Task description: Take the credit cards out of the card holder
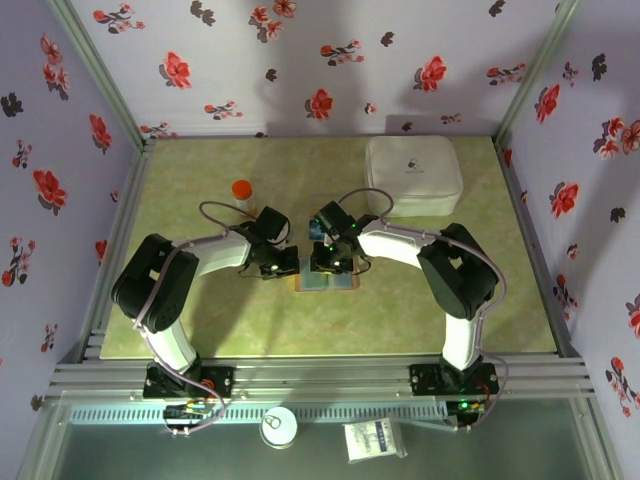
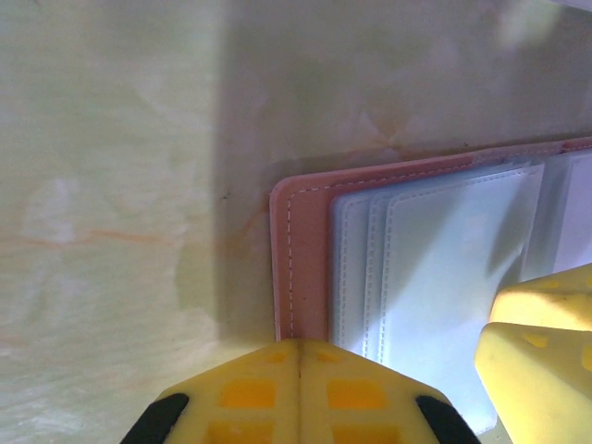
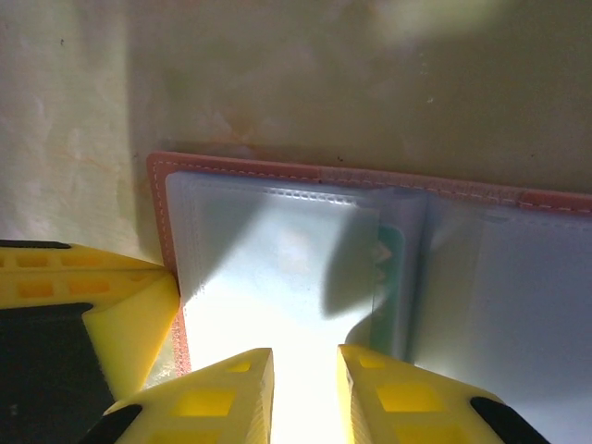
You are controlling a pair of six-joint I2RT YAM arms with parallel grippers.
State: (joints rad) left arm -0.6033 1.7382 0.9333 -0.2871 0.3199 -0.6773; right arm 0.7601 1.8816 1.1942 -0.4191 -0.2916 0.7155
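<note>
Left end effector (image 2: 298, 370) together at card holder (image 2: 302, 259) edge, right end effector (image 3: 305, 370) seemingly apart

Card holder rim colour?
Pinkish-tan rim, pale stitching; best in left wrist view.

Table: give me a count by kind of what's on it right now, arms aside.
Card holder: 1
Teal card, tucked in a holder pocket: 1 that I can make out
White box: 1
Orange-capped bottle: 1
Blue card, behind the card holder: 1
Total: 5
</note>
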